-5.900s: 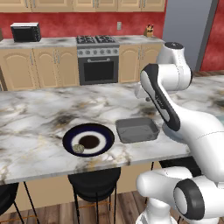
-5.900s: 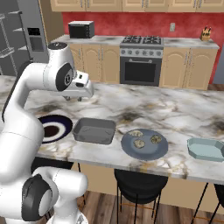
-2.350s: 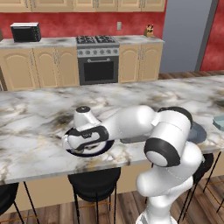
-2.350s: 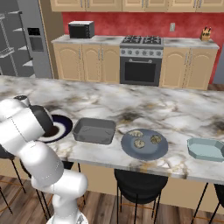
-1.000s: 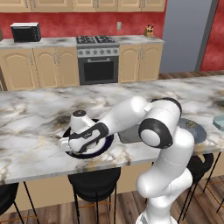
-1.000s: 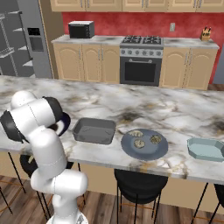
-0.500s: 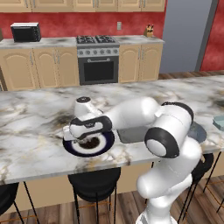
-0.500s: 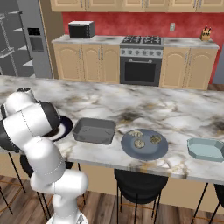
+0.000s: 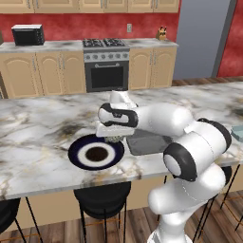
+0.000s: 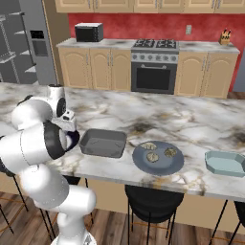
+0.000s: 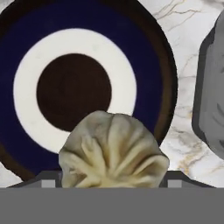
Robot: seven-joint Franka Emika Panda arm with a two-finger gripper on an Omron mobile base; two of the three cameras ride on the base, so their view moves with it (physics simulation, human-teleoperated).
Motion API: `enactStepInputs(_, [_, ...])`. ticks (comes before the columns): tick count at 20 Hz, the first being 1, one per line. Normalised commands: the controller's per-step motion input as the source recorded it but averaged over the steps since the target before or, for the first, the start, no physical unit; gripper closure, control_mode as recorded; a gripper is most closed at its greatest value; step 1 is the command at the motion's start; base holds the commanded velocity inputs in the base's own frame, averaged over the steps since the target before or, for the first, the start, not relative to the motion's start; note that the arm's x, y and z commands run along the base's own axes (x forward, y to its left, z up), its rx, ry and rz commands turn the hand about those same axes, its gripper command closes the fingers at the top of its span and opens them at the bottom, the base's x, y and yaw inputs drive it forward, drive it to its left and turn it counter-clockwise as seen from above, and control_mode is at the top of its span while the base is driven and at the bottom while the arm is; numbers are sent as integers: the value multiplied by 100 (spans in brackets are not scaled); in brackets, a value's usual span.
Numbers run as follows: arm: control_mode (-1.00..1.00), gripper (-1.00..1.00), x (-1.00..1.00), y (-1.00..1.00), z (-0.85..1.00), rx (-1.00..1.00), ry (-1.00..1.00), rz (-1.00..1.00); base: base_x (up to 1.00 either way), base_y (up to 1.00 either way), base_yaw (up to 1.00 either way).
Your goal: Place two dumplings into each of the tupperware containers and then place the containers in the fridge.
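One pleated tan-beige dumpling (image 11: pixel 113 151) is held in the gripper (image 9: pixel 113 139), seated between the two dark finger tips (image 11: pixel 49 178) with the jaws spread wide around it, one tip pressed against each side. In the hand view the dumpling is seen above the near rim of the round dark-blue-and-white plate (image 11: pixel 153 57), lifted clear of its face. In the left base view the gripper hangs over the far right rim of that plate, which lies near the front edge of the marbled island counter (image 9: pixel 38 128). The opaque dark grey rectangular container (image 10: pixel 103 142) sits just beside the plate. Further along the front edge a grey-blue round plate (image 10: pixel 158 165) carries three more dumplings (image 10: pixel 147 146), and the pale translucent bluish container (image 10: pixel 226 163) lies near the counter's right end.
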Motion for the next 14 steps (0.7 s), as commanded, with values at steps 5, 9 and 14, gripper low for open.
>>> enactStepInputs(5, [-100, 100, 52, -100, -7, 0, 4, 0, 0, 0, 0])
enactStepInputs(9, [-100, 100, 46, -100, -37, 0, 0, 0, 0, 0, 0])
enactStepInputs(14, [-100, 100, 17, -70, -61, 0, -11, 0, 0, 0, 0])
